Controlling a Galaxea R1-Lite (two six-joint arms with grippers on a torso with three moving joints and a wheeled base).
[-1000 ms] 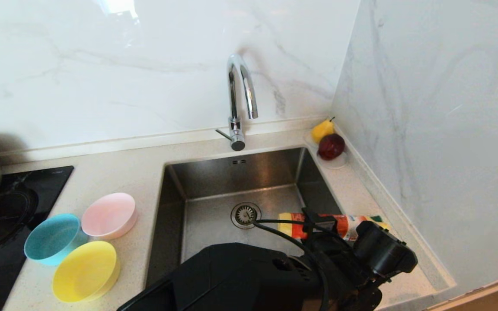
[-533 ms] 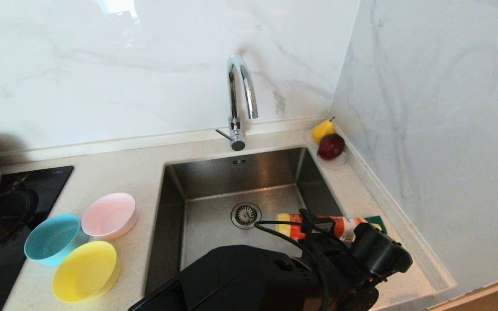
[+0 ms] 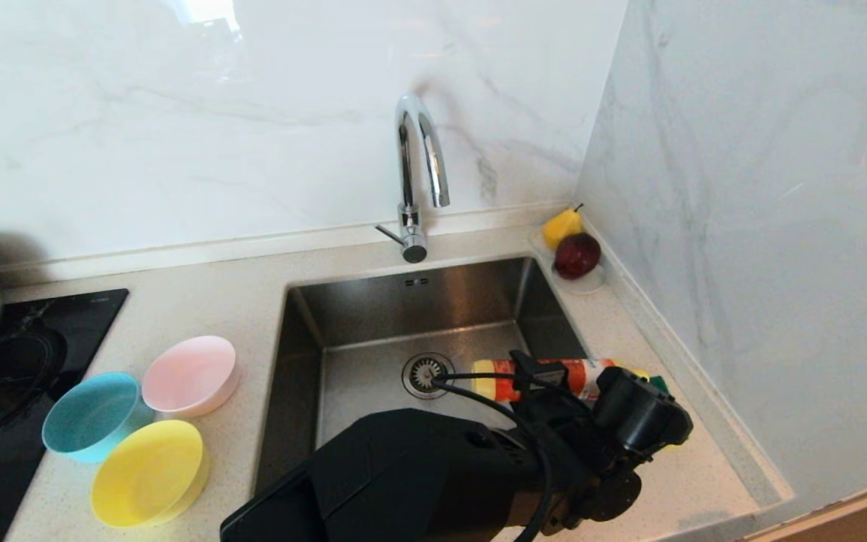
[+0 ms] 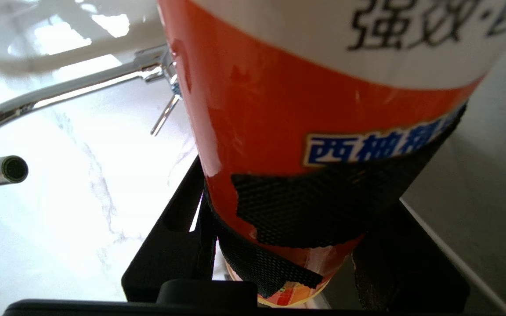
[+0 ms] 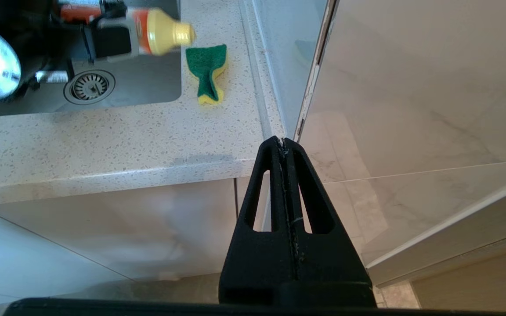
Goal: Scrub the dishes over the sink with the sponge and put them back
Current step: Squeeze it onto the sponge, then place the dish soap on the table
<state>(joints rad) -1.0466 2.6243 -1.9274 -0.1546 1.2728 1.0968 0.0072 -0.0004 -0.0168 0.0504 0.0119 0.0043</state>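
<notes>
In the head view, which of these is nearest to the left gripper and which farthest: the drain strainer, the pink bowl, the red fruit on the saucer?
Measured from the left gripper, which holds the detergent bottle:
1. Drain strainer, on the sink floor just to its left.
2. Red fruit, in the back right corner.
3. Pink bowl, across the sink on the left counter.

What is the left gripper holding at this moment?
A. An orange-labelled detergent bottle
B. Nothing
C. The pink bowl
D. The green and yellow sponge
A. The left gripper is clamped around the orange-labelled bottle, carried on its side over the sink, while the sponge lies on the counter and the pink bowl sits untouched.
</notes>
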